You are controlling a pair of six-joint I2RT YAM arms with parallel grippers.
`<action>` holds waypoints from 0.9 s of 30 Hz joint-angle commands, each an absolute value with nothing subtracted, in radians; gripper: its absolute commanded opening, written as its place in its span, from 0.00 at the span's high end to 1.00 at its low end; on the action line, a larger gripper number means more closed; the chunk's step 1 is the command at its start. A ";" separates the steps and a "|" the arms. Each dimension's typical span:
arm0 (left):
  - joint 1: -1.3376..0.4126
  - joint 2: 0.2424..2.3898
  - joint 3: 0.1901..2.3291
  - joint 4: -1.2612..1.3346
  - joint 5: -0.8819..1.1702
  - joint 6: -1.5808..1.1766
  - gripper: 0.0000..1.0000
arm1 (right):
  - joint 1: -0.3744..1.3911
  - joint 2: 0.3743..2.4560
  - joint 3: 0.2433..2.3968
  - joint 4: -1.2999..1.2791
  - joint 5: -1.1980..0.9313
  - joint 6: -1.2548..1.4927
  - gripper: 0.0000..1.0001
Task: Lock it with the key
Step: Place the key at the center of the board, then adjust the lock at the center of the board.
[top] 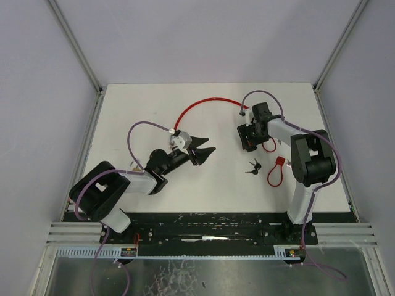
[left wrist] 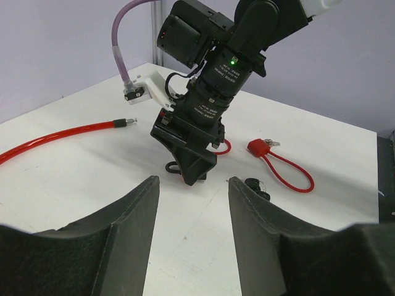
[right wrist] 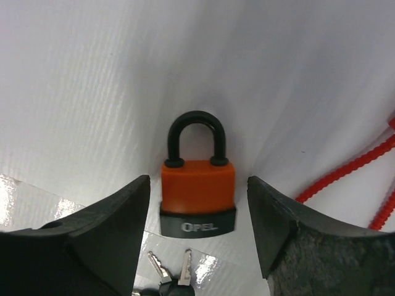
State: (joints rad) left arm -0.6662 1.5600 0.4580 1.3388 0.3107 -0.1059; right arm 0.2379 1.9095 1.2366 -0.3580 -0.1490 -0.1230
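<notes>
My right gripper (right wrist: 197,180) is spread wide, with a finger on either side of the orange padlock (right wrist: 197,192) and touching neither side (both shackle legs sit in the body). The padlock lies flat on the white table (right wrist: 92,92), and the keys (right wrist: 170,270) are just beside its base. My left gripper (left wrist: 192,182) hangs open and empty.

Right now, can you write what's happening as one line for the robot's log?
right gripper: open, fingers either side of orange padlock | left gripper: open, empty | keys: on table, not held

1 orange padlock (right wrist: 197,185), 2 keys (right wrist: 185,271), 3 red cables (top: 203,105).
</notes>
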 commanded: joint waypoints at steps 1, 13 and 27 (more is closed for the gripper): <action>-0.661 1.542 0.447 1.396 0.294 -0.082 0.52 | 0.262 1.919 1.269 -0.376 -0.105 -0.128 0.34; -0.662 1.536 0.437 1.411 0.308 -0.074 0.52 | 0.260 1.805 1.203 -0.552 -0.338 -0.672 0.70; -0.657 1.522 0.392 1.509 0.314 -0.096 0.46 | 0.174 1.565 1.156 -0.548 -0.473 -0.675 0.12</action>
State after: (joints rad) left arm -0.6662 1.5467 0.4141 1.3766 0.3145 -0.0959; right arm 0.2394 1.7664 1.1576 -0.5632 -0.3695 -0.6949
